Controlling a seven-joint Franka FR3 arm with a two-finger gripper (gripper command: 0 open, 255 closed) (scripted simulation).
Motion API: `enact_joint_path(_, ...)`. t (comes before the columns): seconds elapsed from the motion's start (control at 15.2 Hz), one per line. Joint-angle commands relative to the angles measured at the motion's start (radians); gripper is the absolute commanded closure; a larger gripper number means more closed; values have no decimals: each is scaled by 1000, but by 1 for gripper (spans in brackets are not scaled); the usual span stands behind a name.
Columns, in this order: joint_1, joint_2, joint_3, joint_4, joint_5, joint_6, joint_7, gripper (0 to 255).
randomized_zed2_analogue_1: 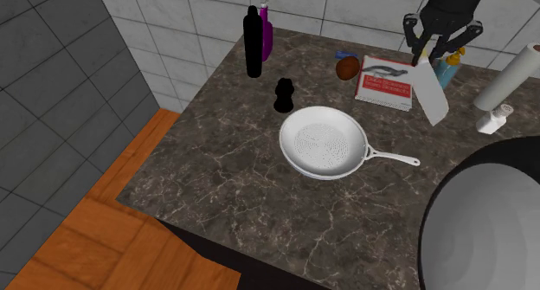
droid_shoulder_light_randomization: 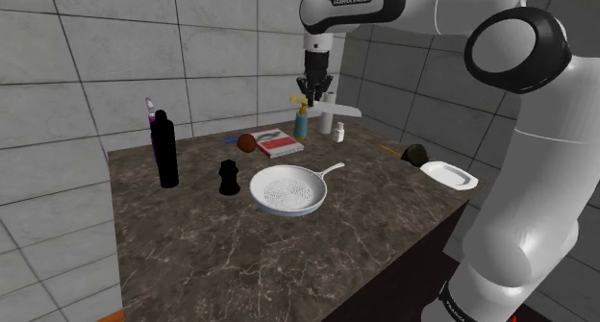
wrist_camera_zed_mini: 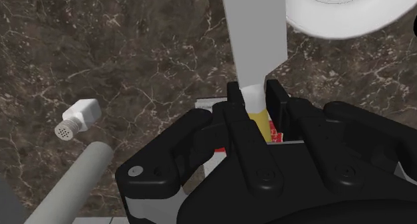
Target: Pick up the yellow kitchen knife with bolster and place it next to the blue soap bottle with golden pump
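My black gripper (droid_shoulder_light_randomization: 312, 86) hangs above the back of the dark marble counter (droid_shoulder_light_randomization: 221, 243), shut on the knife (droid_shoulder_light_randomization: 338, 109). In the wrist view the yellow handle (wrist_camera_zed_mini: 257, 113) is clasped between the fingers (wrist_camera_zed_mini: 234, 95) and the grey-white blade (wrist_camera_zed_mini: 257, 35) points away from the hand. In the second exterior view the gripper (randomized_zed2_analogue_1: 440, 33) holds the blade (randomized_zed2_analogue_1: 430, 93) slanting down over the edge of a red-and-white book (randomized_zed2_analogue_1: 385, 82). The blue soap bottle (droid_shoulder_light_randomization: 301, 123) with a golden pump stands just below and behind the gripper, by the wall; the same bottle (randomized_zed2_analogue_1: 448, 68) is partly hidden by the hand.
A white perforated pan (droid_shoulder_light_randomization: 287, 191) sits mid-counter, beside a black pepper mill (droid_shoulder_light_randomization: 228, 177) and a brown ball (droid_shoulder_light_randomization: 248, 142). A tall black bottle (droid_shoulder_light_randomization: 168, 149) and a pink spray bottle (randomized_zed2_analogue_1: 265, 27) stand at the shoulder view's left. A salt shaker (randomized_zed2_analogue_1: 493, 119) and a paper roll (randomized_zed2_analogue_1: 511, 76) are near the soap bottle.
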Motion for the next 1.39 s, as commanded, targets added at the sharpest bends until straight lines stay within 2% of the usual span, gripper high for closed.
enact_joint_path(0.0, -26, 16, -18, 19, 1, 1, -46, 255)
enact_joint_path(0.33, -85, 84, -59, 112, 1, -16, -149, 255)
enact_joint_path(0.66, -144, 184, -93, 255, 4, -52, -248, 255)
enact_joint_path(0.99, -201, 330, -121, 479, 7, -123, -343, 255)
enact_joint_path(1.25, -237, 503, -137, 764, 9, -231, -408, 255)
enact_joint_path(1.32, -239, 482, -136, 715, 9, -203, -406, 255)
